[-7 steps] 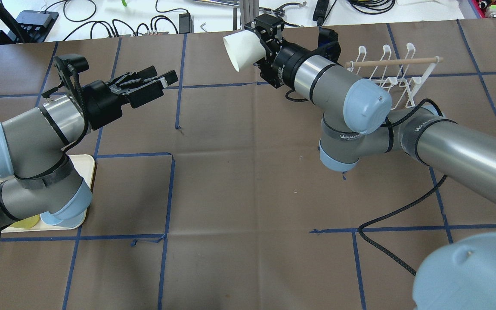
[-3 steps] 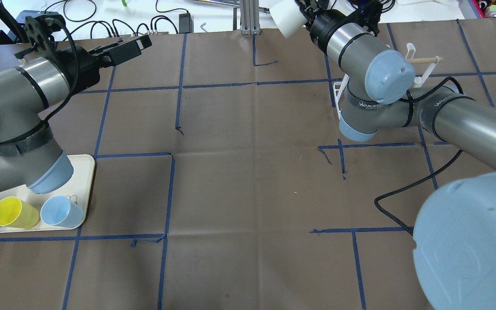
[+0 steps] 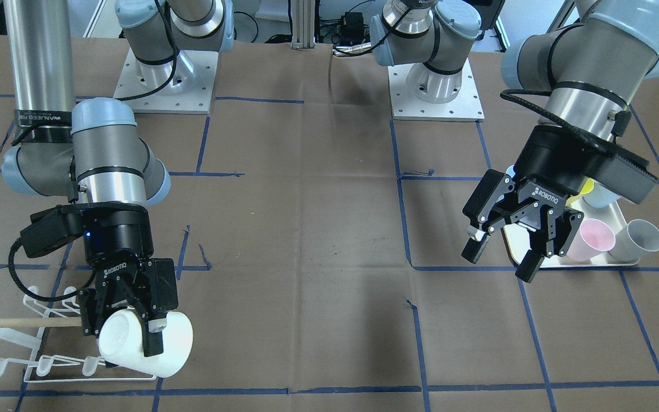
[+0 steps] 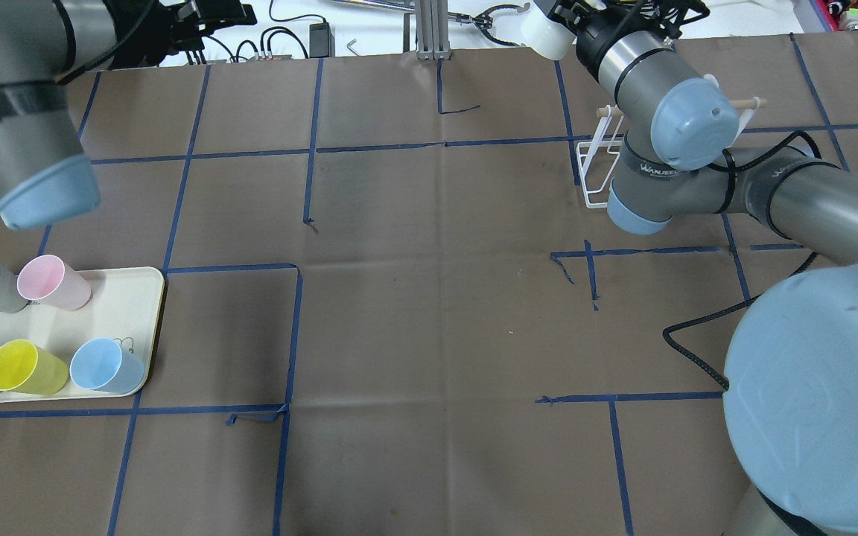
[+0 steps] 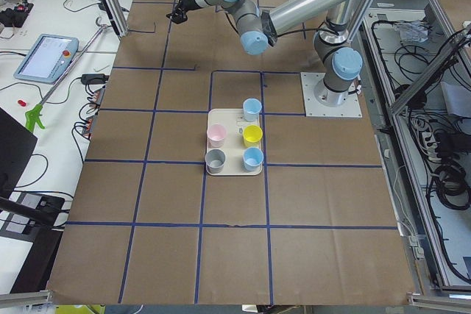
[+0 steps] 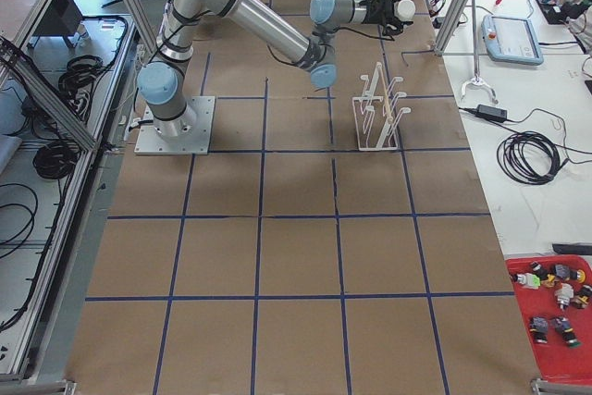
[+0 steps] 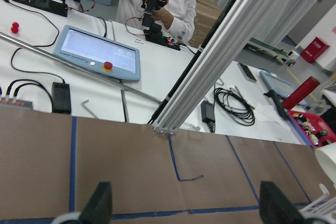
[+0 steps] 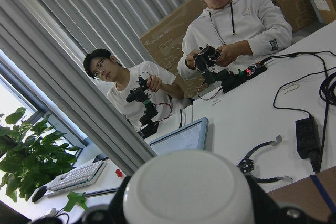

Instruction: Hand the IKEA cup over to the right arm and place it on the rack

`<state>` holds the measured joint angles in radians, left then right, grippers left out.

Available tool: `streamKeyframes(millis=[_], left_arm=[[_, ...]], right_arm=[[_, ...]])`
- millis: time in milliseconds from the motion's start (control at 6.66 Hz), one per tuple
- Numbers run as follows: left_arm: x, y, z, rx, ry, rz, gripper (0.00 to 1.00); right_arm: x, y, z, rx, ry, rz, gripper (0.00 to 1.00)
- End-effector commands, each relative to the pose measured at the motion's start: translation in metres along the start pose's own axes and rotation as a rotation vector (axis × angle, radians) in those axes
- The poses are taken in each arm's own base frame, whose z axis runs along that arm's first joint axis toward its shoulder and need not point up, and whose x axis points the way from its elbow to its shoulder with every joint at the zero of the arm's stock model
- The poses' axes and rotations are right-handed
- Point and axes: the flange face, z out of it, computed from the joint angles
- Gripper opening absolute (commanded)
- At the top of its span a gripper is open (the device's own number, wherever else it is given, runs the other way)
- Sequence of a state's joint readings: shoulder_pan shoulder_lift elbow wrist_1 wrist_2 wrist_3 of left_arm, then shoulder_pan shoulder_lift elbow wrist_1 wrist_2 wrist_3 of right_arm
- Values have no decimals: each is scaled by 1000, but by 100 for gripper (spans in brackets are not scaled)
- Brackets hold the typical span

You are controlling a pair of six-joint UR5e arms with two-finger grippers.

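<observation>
Right gripper (image 3: 121,336) has its fingers pinched onto the white cup (image 3: 161,349). The cup lies on its side in the grip, mouth turned toward the other arm, and is held up off the mat. The rack (image 6: 376,108) sits below and a bit to the gripper's outer side, prongs up, with its dowel (image 3: 20,322) running off past the fingers. From the right-end camera the cup is clearly apart from the rack, out past the end that faces the other arm, and not on any prong. Overhead, the arm's own wrist and elbow cover most of the rack. A metal post (image 4: 429,30) stands at the table edge just inward of the gripper. The right wrist cam mostly gets the cup's base between the fingers, with two operators (image 8: 231,30) at a desk behind it.

Moving across, it's just brown mat (image 3: 306,257) with blue tape lines between the arms.

The left gripper (image 3: 499,258) hangs with its fingers spread wide and nothing in them, well apart from the cup. Right beside and behind it is the tray (image 4: 131,298) with five coloured cups (image 4: 27,366): grey, pink, yellow and two blue. In the front view the gripper hides part of that tray.
</observation>
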<state>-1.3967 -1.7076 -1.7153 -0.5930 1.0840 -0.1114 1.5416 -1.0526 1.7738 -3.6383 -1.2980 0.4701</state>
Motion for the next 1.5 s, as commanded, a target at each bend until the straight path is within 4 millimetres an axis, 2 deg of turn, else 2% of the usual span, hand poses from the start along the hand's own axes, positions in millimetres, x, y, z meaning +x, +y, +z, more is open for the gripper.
streamKeyframes(millis=[0, 150, 300, 451, 751, 1202, 1352], left_arm=[[21, -3, -9, -289, -174, -102, 100], [16, 9, -9, -427, -237, -130, 100], [24, 25, -9, -521, -308, -100, 100], [33, 37, -19, -577, -381, -1, 100], [38, 55, -49, -691, -385, 58, 100], [35, 64, -50, -707, -408, 61, 100], [33, 63, -49, -707, -445, 76, 100]], right_arm=[[40, -18, 0, 18, 61, -296, 9], [75, -28, 1, 13, 106, -372, 10], [94, -18, 7, -9, 125, -388, 10], [103, -3, 12, -35, 128, -381, 10], [111, 17, 9, -76, 139, -365, 10], [118, 29, 4, -107, 151, -348, 10], [120, 33, 2, -116, 153, -344, 15]])
